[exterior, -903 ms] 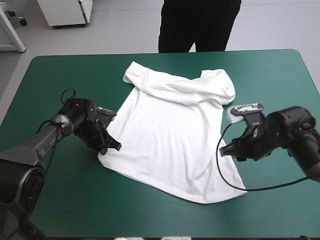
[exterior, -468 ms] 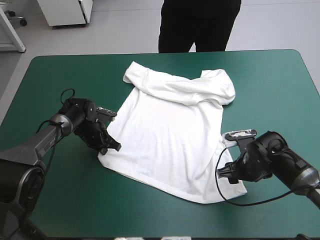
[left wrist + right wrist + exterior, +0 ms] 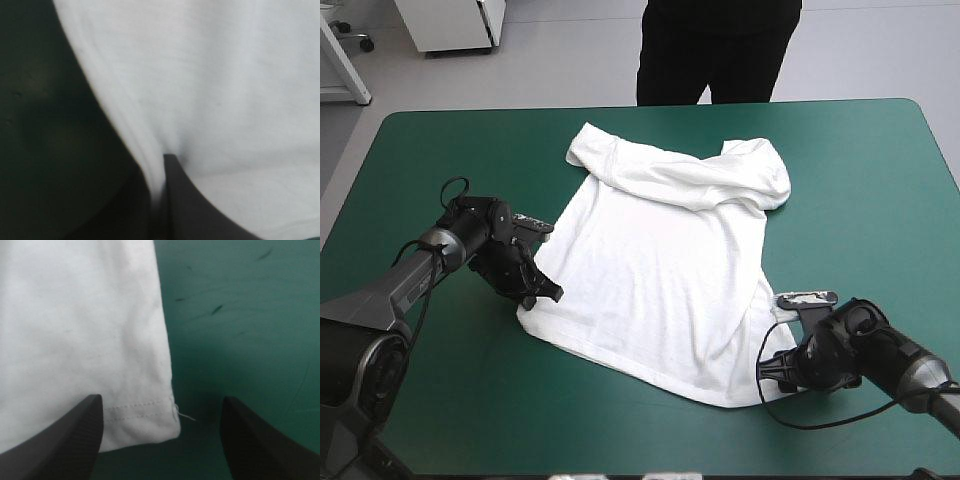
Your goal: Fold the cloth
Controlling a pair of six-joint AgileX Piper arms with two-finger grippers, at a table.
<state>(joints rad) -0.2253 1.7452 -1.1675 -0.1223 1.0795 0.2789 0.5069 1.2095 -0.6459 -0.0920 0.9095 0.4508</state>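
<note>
T-shirt (image 3: 660, 270) hem clenched in left pincer (image 3: 544, 294), arm low; right pincer (image 3: 161, 405) splayed astride opposite corner.

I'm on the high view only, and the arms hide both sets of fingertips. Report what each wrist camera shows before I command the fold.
Observer: In the left wrist view, the left gripper is shut on the T-shirt, with a ridge of its edge pinched in the grip.
Operator: Now the right one.
Observer: The right gripper is open. The T-shirt's hem corner lies flat between its fingers, not gripped.
Operator: Say where the corner sits in that gap.
Observer: The cloth reaches from one finger about halfway across, and bare teal-green cover fills the rest.
</note>
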